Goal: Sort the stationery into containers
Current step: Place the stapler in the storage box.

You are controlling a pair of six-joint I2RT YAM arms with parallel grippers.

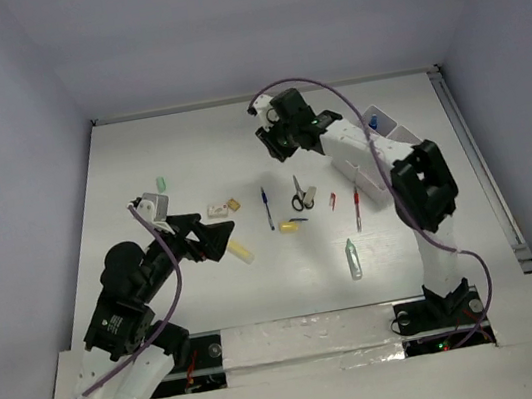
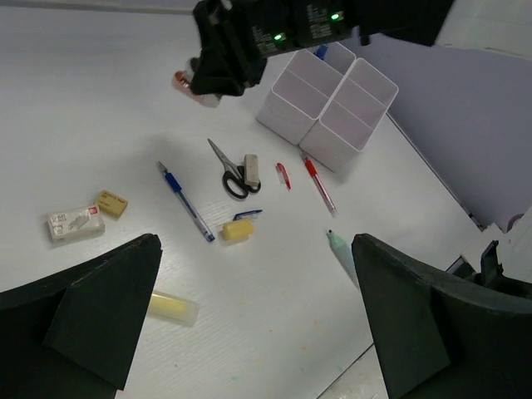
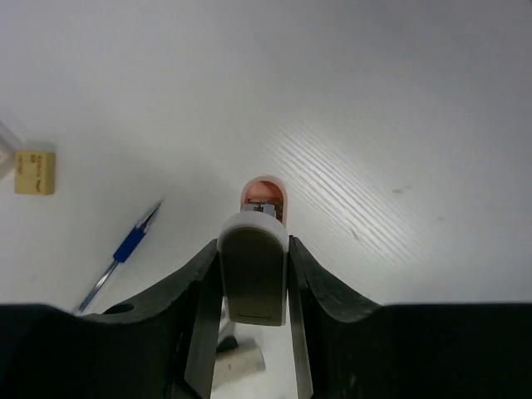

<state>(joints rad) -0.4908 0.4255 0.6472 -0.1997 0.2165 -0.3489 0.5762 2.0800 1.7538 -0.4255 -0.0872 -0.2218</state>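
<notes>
Right tool (image 3: 253,258) clamped on small pink-tipped item (image 3: 264,193); shallow-looking hold, risk of slip before organizer tray (image 2: 332,148) at far right corner. Left tool (image 2: 258,332) spread wide, empty.

Two arms, left arm (image 1: 125,303) and right arm (image 1: 422,190): white link shells, black joint housings, purple cable (image 1: 329,88) along each, green indicator lights (image 2: 276,36), left end effector (image 2: 256,245) with black wedge-shaped fingers (image 2: 91,307).

Your table (image 3: 399,125) is matt white with fine grain lines. The scissors (image 2: 233,170) have grey metal blades and black plastic handles. Right of them the tray (image 2: 332,137) is smooth white plastic; left of them, the pen (image 2: 184,199) has a clear plastic barrel. The right gripper (image 3: 253,249) pinches a translucent pinkish piece (image 3: 264,191).
</notes>
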